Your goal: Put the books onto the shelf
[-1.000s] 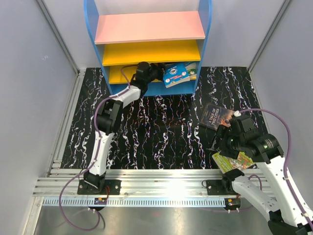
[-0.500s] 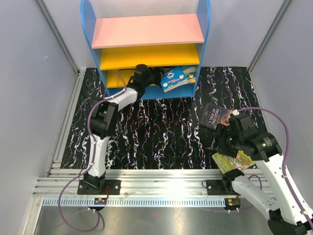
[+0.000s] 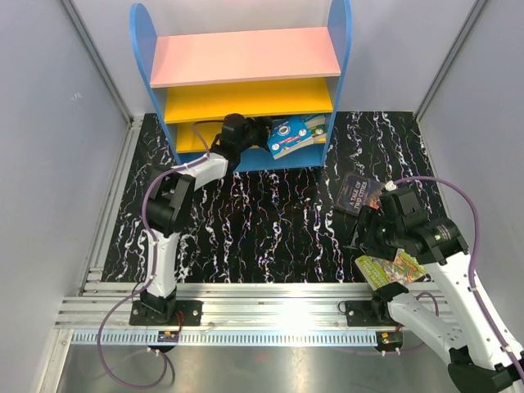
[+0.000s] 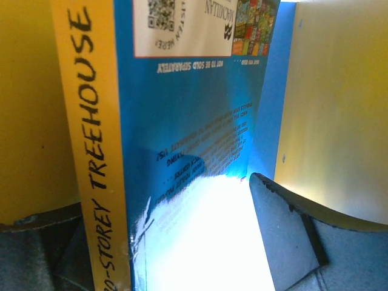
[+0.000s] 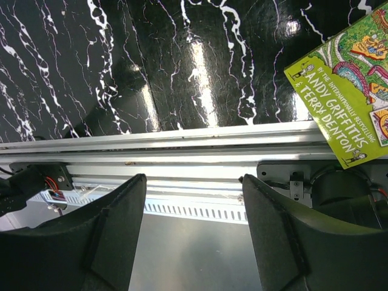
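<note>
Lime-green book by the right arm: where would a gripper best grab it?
Probably grip the lime-green book by its near corner, which juts past the black mat over the metal rail. Come from the robot's side, one finger above, one below; elsewhere it lies flat, leaving no gap.

blue book [image 4: 194,133] "TREEHOUSE", green book [image 5: 354,79] "ANDY GRIFFITHS"

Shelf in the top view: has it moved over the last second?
Yes. The shelf has shifted left in the view: its left side now sits nearer the corner post of the left wall than a second ago.
</note>
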`<state>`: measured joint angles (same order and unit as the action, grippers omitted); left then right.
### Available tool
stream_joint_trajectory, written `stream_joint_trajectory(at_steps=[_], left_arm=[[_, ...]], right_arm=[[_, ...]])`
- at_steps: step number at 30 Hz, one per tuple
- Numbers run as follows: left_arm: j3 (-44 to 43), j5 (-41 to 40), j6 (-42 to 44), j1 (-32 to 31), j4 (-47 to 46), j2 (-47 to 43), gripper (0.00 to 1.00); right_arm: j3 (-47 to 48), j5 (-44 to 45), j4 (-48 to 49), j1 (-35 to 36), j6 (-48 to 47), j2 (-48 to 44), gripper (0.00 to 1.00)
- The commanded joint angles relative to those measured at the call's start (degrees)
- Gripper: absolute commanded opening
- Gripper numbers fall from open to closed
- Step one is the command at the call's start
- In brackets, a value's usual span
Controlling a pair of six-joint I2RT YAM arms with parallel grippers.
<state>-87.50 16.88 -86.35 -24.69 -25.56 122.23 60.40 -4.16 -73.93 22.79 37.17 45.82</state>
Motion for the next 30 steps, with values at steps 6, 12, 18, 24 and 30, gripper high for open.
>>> stream_joint_trajectory(at_steps=[6,12,18,24,30], left_arm=[[0.75,-4.84,0.92,-0.27,-13.79,-3.31,0.46],[7.08,-7.39,-1.11,-0.36,-19.96,-6.56,0.77],[8.23,-8.97,-0.58,-0.63,-18.3,-9.38,0.38],[5.68,-10.2,1.26,-1.68,-14.26,-10.0,0.0],[1.99,-10.29,5.65,-2.82,-10.4,-12.71,0.0]], right_arm=[[0.59,-0.85,2.3,0.33,-2.71,1.11,0.71],[0.24,-1.37,2.65,0.33,-3.15,1.2,0.71],[-0.28,-1.99,2.74,0.33,-3.68,1.02,0.71],[-0.11,-2.08,1.86,0.33,-4.12,0.15,0.68],[-0.55,-3.39,1.33,0.33,-4.56,-1.35,0.6]])
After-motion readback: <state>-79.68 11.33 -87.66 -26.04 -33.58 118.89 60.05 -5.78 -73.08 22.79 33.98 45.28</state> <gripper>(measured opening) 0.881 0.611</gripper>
